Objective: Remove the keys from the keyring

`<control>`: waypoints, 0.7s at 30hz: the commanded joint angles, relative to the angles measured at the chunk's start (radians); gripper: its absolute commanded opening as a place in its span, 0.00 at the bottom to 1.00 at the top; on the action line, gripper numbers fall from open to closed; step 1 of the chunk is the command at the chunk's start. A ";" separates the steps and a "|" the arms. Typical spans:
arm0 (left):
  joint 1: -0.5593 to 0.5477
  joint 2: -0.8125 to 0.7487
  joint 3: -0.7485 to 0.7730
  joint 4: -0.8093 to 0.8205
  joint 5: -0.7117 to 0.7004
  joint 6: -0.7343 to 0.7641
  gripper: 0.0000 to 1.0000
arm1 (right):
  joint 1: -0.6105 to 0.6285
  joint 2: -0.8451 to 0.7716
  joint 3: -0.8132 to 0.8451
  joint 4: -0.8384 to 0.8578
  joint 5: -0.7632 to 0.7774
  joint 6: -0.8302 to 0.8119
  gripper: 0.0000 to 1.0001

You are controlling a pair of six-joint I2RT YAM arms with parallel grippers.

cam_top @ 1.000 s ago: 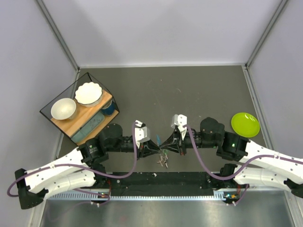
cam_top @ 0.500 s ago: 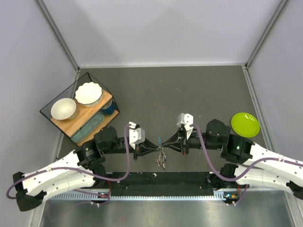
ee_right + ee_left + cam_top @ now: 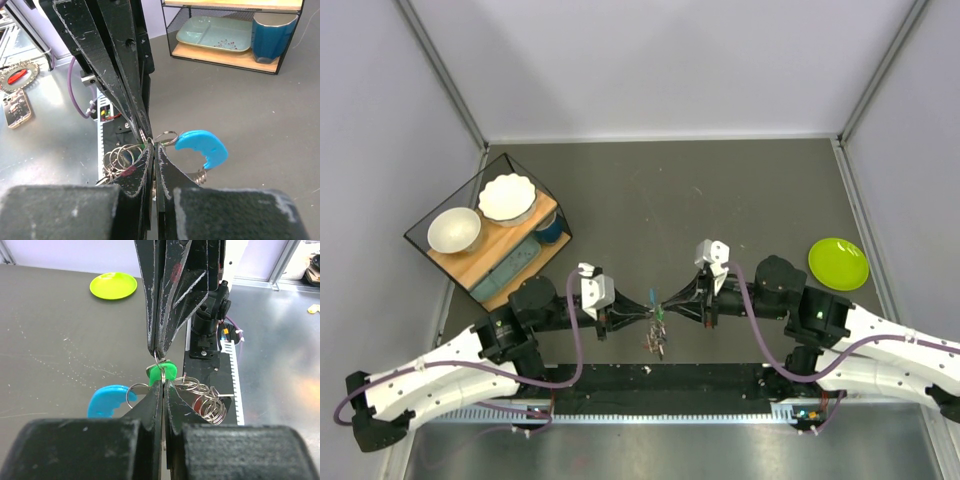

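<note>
The keys (image 3: 657,330) hang in a bunch between my two grippers, above the table's near edge. In the left wrist view a green key head (image 3: 162,372) sits between the two gripper tips, with a blue tag (image 3: 107,400) to the left and several silver rings of the keyring (image 3: 205,397) with a red bit to the right. My left gripper (image 3: 163,383) is shut on a thin ring at the green head. My right gripper (image 3: 154,146) is shut on the ring bunch too, with the blue tag (image 3: 200,147) beside it. Both grippers (image 3: 645,312) (image 3: 672,305) meet tip to tip.
A lime-green plate (image 3: 838,263) lies at the right. A black wire rack (image 3: 488,232) at the left holds two white bowls, a teal tray (image 3: 215,32) and a blue cup (image 3: 272,30). The arms' black base strip (image 3: 650,385) runs just below the keys.
My left gripper has moved only slightly to the left and my right gripper has stayed nearly in place. The tips stay together at the key bunch, which hangs between them.
</note>
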 commanded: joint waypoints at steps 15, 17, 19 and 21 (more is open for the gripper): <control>-0.004 -0.065 -0.039 0.230 -0.060 -0.039 0.00 | 0.006 0.025 -0.082 0.121 -0.005 0.070 0.00; -0.004 -0.075 -0.045 0.240 -0.071 -0.039 0.00 | 0.007 0.028 -0.089 0.125 -0.003 0.076 0.00; -0.004 -0.078 -0.047 0.238 -0.088 -0.040 0.00 | 0.007 0.026 -0.096 0.125 0.000 0.081 0.00; -0.004 -0.088 -0.053 0.240 -0.100 -0.040 0.00 | 0.006 0.028 -0.104 0.128 0.004 0.087 0.00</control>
